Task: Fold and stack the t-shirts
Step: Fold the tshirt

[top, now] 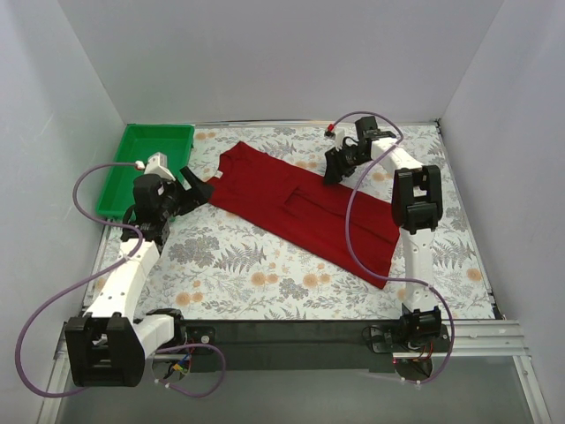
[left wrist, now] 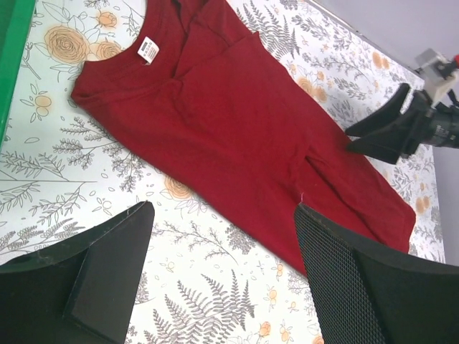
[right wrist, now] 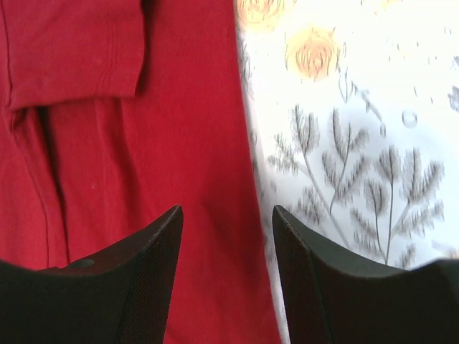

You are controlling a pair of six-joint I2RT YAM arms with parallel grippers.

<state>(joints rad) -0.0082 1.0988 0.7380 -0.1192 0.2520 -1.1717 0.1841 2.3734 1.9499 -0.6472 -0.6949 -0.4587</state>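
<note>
1. Top external view. Nearest the camera, the left arm base (top: 106,344) and the right arm base (top: 415,331) sit at the near edge of the floral table (top: 238,274). Beyond them the dark red t-shirt (top: 291,208) lies flat and diagonal. Its collar points toward the green tray (top: 159,128) at the far left, its hem toward the near right. Both sides are turned in, making one long narrow band. The left gripper (top: 201,187) hovers just off the collar end, and the right gripper (top: 334,168) hangs over the far long edge.
2. Left wrist view. The left gripper (left wrist: 224,211) stands wide apart with nothing between its jaws, raised clear of the cloth. Past it lies the collar with its white neck label (left wrist: 148,50).
3. Right wrist view. The right gripper (right wrist: 226,209) stands partly apart and grips nothing. It straddles the shirt's long edge, one finger over cloth and one over table. Whether the tips touch cannot be told. A folded sleeve (right wrist: 72,50) lies on the body.
4. Judgement. The lengthwise folds appear made and the crosswise fold is pending. The next move calls for pinching every layer at one end and carrying it onto the other without pulling the turned-in sides open.
</note>
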